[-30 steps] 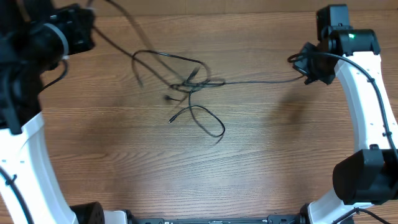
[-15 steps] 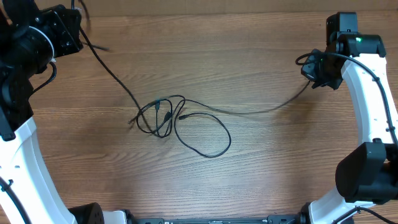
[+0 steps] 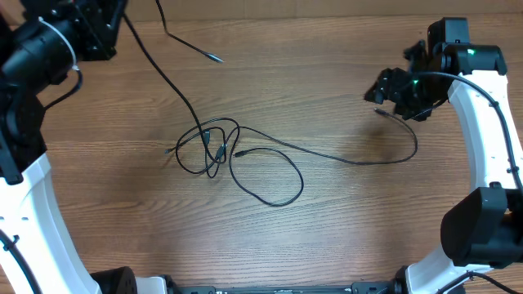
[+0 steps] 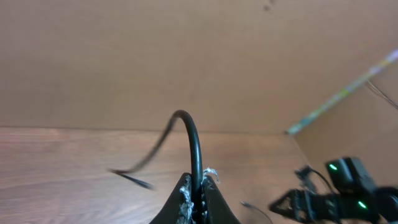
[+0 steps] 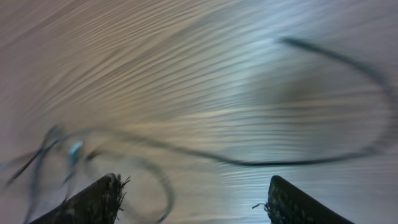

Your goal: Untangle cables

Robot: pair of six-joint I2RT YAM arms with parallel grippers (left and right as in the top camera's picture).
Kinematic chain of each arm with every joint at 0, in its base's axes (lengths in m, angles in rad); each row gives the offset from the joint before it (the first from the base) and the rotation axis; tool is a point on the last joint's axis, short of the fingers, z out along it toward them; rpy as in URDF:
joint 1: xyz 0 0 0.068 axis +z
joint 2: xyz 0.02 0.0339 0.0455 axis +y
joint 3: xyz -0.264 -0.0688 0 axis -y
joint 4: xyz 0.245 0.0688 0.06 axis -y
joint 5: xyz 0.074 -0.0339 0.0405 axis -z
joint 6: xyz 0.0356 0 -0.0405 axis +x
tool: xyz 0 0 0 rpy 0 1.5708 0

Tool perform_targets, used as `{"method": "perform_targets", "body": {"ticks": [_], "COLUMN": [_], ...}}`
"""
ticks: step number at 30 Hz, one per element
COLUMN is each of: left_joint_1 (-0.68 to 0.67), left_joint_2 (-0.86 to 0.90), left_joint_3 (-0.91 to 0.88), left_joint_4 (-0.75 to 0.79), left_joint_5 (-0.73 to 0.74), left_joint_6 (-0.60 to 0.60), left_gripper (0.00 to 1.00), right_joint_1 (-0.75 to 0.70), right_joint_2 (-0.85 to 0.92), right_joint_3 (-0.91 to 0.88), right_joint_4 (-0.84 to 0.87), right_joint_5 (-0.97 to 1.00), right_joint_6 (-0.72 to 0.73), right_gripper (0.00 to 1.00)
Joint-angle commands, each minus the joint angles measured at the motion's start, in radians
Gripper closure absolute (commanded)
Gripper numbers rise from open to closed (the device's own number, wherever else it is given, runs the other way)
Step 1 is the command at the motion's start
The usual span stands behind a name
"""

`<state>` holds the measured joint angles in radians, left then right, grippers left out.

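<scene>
Nearest the bases, the smooth, white-shelled left arm [image 3: 37,204] and right arm [image 3: 490,139] are seen curving up either side of the table [image 3: 343,237], whose brown top is marked by fine lengthwise wood grain.

On the middle of it the cables [image 3: 214,151] are laid: thin, black, limp cords, knotted into a small cluster of overlapping loops left of centre, with one wide oval loop spread toward the near side. From the cluster one cord is run rightward along the wood, bent into a hook and ended at a small plug near the right gripper [image 3: 382,88]. It is not touched by the fingers. In the wrist view that gripper's two dark tips are set wide apart, with only blurred wood and cord seen between them.

A second cord is drawn up and leftward from the cluster into the left gripper [image 3: 114,28], which is raised at the far left corner. There the fingers [image 4: 180,200], edged with frayed whitish padding, are pressed together on the cord, which is arched over them. Its loose tail, tipped by a slim plug, is seen beyond.

At the far right, the black wrist is turned toward the centre, and a green light [image 3: 470,51] is lit on it.
</scene>
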<state>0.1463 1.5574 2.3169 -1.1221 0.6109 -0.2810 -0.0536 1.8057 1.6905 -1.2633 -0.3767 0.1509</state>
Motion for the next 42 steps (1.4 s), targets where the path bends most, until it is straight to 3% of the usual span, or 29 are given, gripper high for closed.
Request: {"method": "perform_targets", "body": {"ticks": [1, 9, 12, 21, 26, 33, 37, 42], "left_joint_1": [-0.044, -0.142, -0.147, -0.129, -0.112, -0.111, -0.113, -0.113], "left_joint_2": [-0.018, 0.025, 0.059, 0.214, 0.25, 0.209, 0.14, 0.069], "left_joint_3": [0.01, 0.009, 0.009, 0.009, 0.009, 0.01, 0.011, 0.011], "left_joint_4": [-0.008, -0.05, -0.087, -0.223, -0.182, 0.039, 0.172, 0.246], "left_joint_5": [0.024, -0.184, -0.239, -0.244, -0.129, 0.13, 0.175, 0.171], "left_joint_6": [-0.014, -0.014, -0.015, -0.011, -0.012, -0.065, -0.169, -0.196], "left_gripper": [0.96, 0.96, 0.96, 0.96, 0.96, 0.96, 0.96, 0.96], "right_joint_1": [0.044, 0.241, 0.324, 0.427, 0.483, 0.513, 0.512, 0.513], "right_joint_2": [-0.083, -0.112, -0.088, -0.045, -0.033, -0.027, -0.027, -0.027], "right_joint_3": [0.045, 0.027, 0.009, -0.037, -0.063, -0.064, -0.064, -0.063], "right_joint_4": [0.005, 0.01, 0.023, 0.117, 0.159, 0.206, 0.208, 0.215], "right_joint_5": [-0.25, -0.253, -0.251, -0.294, -0.309, -0.306, -0.306, -0.307], "right_joint_6": [-0.157, -0.179, -0.178, -0.126, -0.16, -0.146, -0.14, -0.153], "right_gripper": [0.25, 0.2, 0.23, 0.23, 0.23, 0.23, 0.23, 0.22]}}
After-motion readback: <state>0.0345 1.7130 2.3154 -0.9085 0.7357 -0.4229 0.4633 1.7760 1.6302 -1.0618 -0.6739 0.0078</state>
